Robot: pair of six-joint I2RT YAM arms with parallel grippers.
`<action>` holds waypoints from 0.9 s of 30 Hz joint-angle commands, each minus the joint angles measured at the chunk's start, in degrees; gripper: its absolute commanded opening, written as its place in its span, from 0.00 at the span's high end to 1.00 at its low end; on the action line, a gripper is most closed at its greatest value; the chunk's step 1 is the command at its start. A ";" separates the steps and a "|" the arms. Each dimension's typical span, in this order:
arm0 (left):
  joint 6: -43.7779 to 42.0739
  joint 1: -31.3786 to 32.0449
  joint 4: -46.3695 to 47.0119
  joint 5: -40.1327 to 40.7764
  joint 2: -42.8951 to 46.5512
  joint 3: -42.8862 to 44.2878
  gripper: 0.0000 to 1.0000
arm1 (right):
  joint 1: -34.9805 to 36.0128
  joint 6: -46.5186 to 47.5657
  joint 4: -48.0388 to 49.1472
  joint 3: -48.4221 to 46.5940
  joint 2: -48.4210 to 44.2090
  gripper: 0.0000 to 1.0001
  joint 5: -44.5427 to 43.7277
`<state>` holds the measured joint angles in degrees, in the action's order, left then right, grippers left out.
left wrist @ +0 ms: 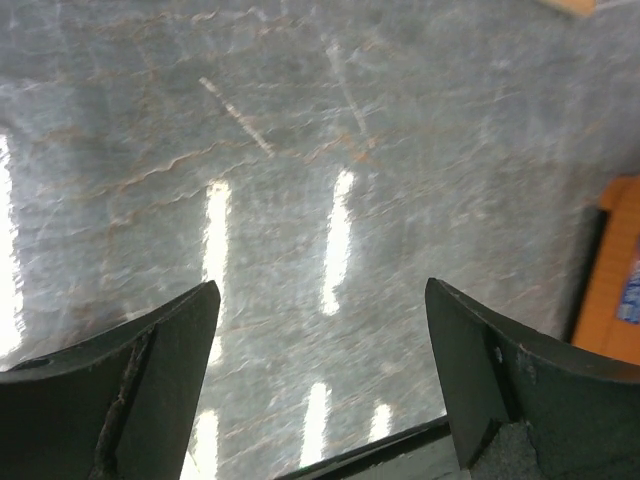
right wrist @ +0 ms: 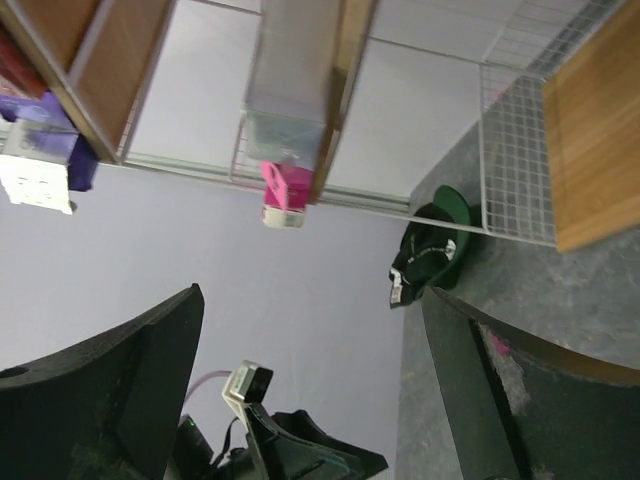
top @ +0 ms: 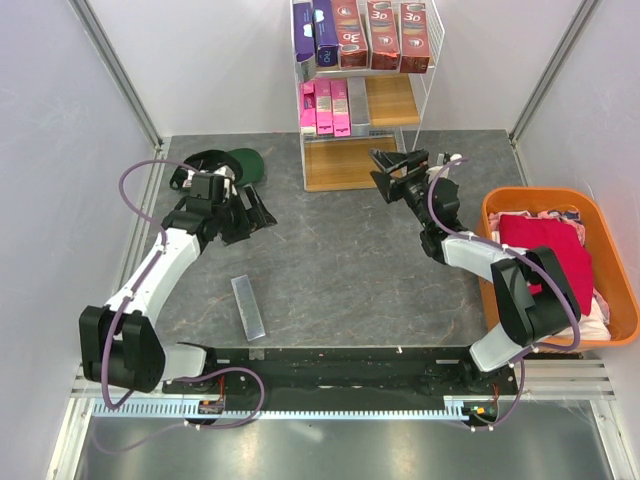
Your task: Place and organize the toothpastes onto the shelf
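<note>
In front of the shelf (top: 335,165), right end effector (top: 386,175): the two fingers are spread wide with nothing between them; the tips point level to the left, across the front of the lowest wooden board, and are near its front edge, not touching it.
Left end effector (top: 260,214): the fingers are also spread and empty; in the left wrist view only the grey table (top: 340,260) shows between them.
Loose toothpaste: one silver-grey carton (top: 247,307) lies flat on the table, near the left arm and well apart from both end effectors and from the shelf.
Top board: purple cartons (top: 315,35) stand at the left and dark red cartons (top: 385,35) at the right, upright and side by side.
Middle board: pink cartons (top: 325,108) stand at the left end, with a shelved grey carton (top: 357,108) just beside them; the right part is bare wood.
Green cap (top: 240,165): on the table at the far left, just behind the left end effector.
Orange basket (top: 560,197): on the right side of the table, beside the right arm, holding red and pale clothes (top: 545,250).
</note>
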<state>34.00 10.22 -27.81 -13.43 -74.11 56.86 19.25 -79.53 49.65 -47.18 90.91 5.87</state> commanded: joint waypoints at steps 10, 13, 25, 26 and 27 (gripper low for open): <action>-9.04 3.67 -23.33 10.00 -7.89 8.79 0.10 | -2.63 -1.95 6.69 9.82 -1.71 0.02 5.64; -9.30 3.76 -26.85 12.55 -9.12 9.32 0.09 | -3.33 -2.12 7.04 11.49 -1.44 0.02 6.79; -10.36 3.76 -30.19 16.59 -13.51 5.28 0.10 | -4.74 -4.23 11.70 14.66 1.02 0.02 10.04; -10.44 3.76 -30.19 16.60 -14.39 4.93 0.10 | -4.92 -4.23 11.79 14.75 1.11 0.02 10.30; -10.44 3.76 -30.02 16.77 -15.10 4.75 0.10 | -5.01 -4.23 11.87 14.83 1.19 0.02 10.39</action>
<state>26.02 13.65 -56.34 1.02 -86.26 62.92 14.76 -82.87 56.84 -32.99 91.44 14.57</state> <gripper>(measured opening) 0.905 0.982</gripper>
